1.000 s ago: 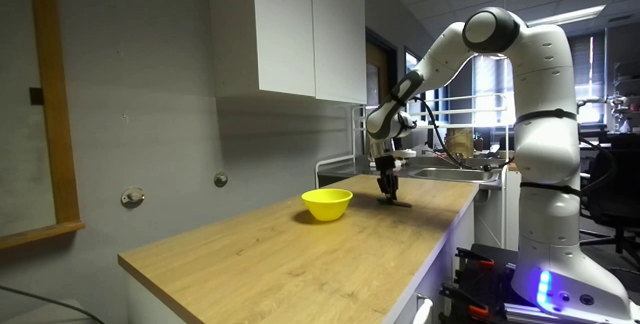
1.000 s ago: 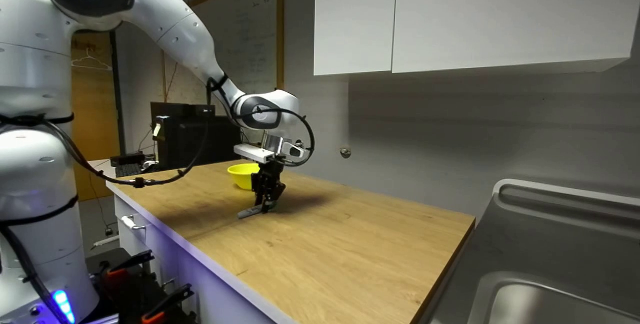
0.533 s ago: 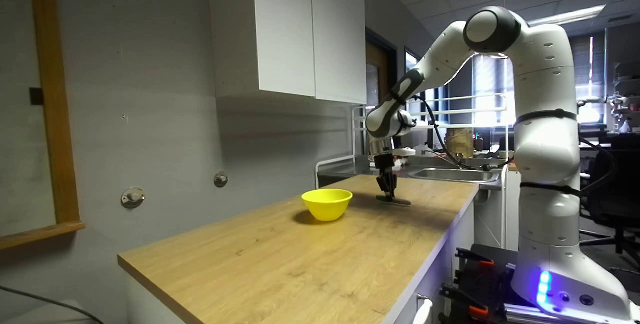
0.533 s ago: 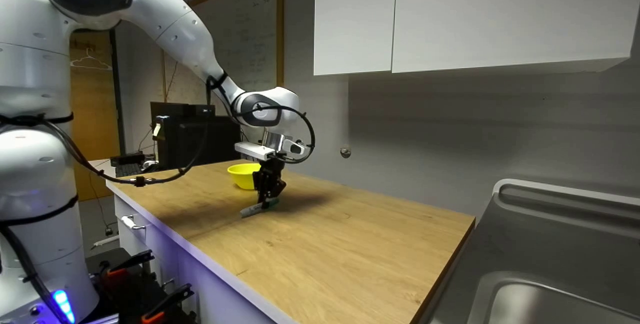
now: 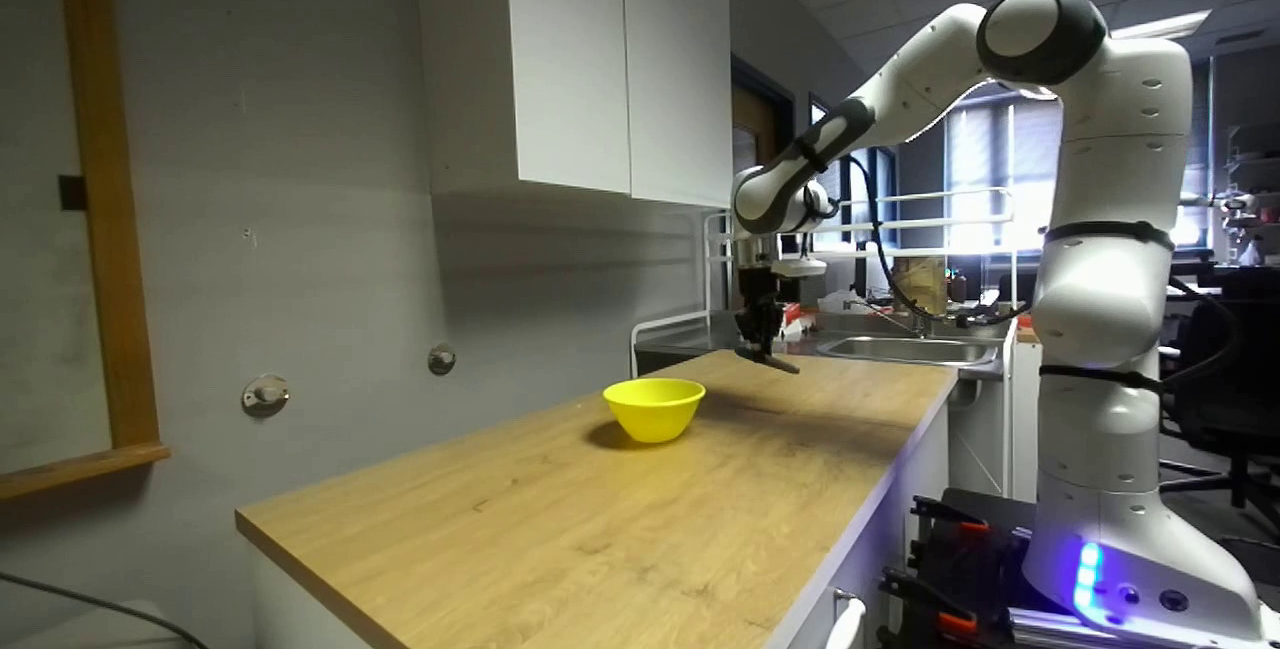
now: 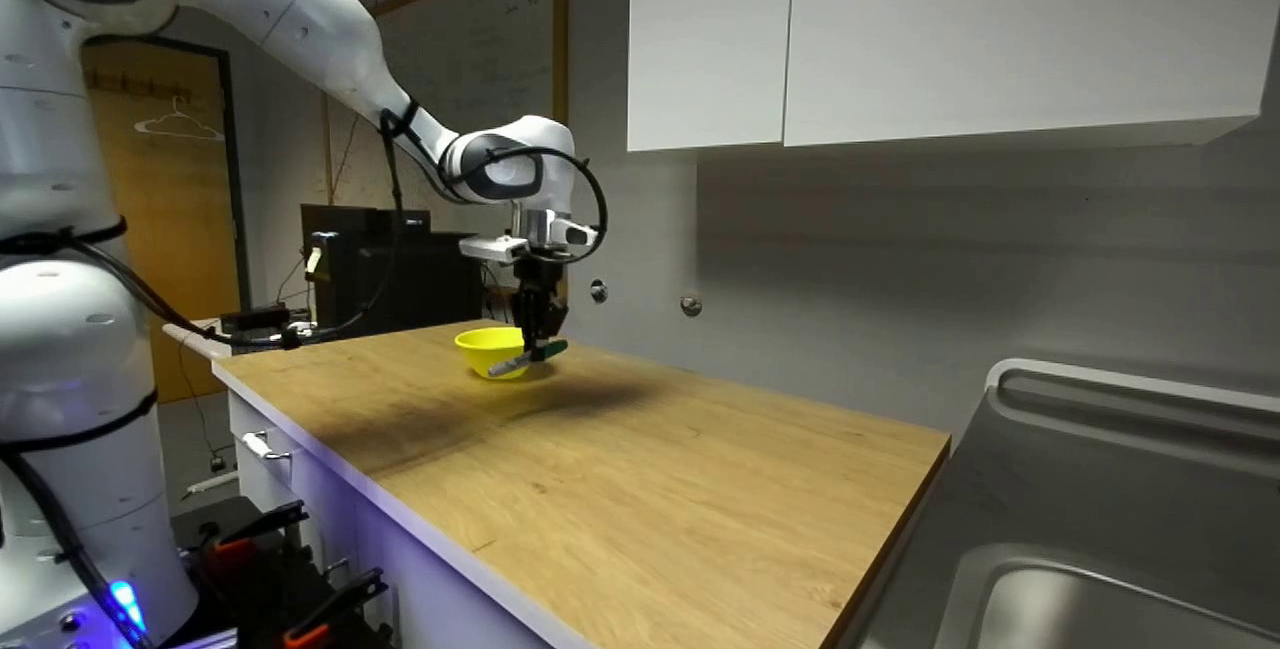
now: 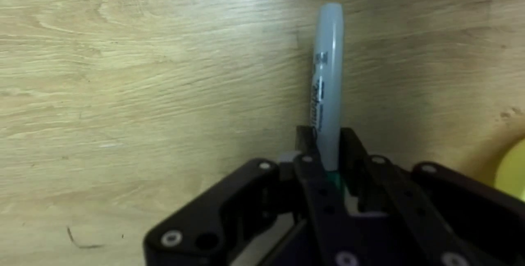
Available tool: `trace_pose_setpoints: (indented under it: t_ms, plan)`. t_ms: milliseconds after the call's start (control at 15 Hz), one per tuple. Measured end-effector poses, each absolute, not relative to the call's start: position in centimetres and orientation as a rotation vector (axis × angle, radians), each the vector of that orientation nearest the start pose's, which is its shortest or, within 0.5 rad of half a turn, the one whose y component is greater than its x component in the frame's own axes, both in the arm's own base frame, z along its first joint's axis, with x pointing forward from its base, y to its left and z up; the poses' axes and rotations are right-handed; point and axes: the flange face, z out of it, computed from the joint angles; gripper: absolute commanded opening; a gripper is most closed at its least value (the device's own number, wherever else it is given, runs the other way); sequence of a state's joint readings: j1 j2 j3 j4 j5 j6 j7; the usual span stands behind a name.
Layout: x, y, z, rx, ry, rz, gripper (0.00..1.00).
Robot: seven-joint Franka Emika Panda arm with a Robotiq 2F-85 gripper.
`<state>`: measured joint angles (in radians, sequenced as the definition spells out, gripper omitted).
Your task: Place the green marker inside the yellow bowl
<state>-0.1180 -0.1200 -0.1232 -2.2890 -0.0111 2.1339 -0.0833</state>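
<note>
Squeezing the green marker in the end effector, pinched from both sides right near the join of gray barrel and green end. Poking out way past the grip, gray part foremost, in the wrist view. Hanging clear of the worktop in both exterior views, kinda near the yellow bowl but outside it, off to the side.

Bowl on counter; marker between fingers, above counter, apart from bowl.
</note>
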Motion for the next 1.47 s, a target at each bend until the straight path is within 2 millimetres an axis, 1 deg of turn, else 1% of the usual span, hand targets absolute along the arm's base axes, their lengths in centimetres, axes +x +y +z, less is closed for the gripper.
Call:
trace_pose_setpoints:
  t_ms: [133,200,267,400,533,667,800,867,1000,1133,1467]
  plan:
    - [47.7,-9.9,43.0,-3.122,0.290,-0.046,0.07]
    - [47.7,-8.6,44.5,-3.120,0.315,-0.100,0.07]
    - [47.8,-7.1,45.9,-3.117,0.338,-0.157,0.07]
    - [48.3,-3.4,48.6,-3.113,0.373,-0.294,0.06]
    - [48.8,0.4,50.5,-3.115,0.390,-0.420,0.06]
    - [49.4,4.0,51.6,-3.119,0.403,-0.530,0.06]
    - [49.8,6.7,51.9,-3.122,0.420,-0.624,0.06]
    - [50.0,7.7,51.8,-3.123,0.434,-0.669,0.06]
    - [50.6,8.9,51.1,-3.126,0.476,-0.737,0.06]
    - [51.2,9.3,49.9,-3.130,0.537,-0.768,0.06]
    - [52.5,8.8,46.3,-3.142,0.709,-0.784,0.06]
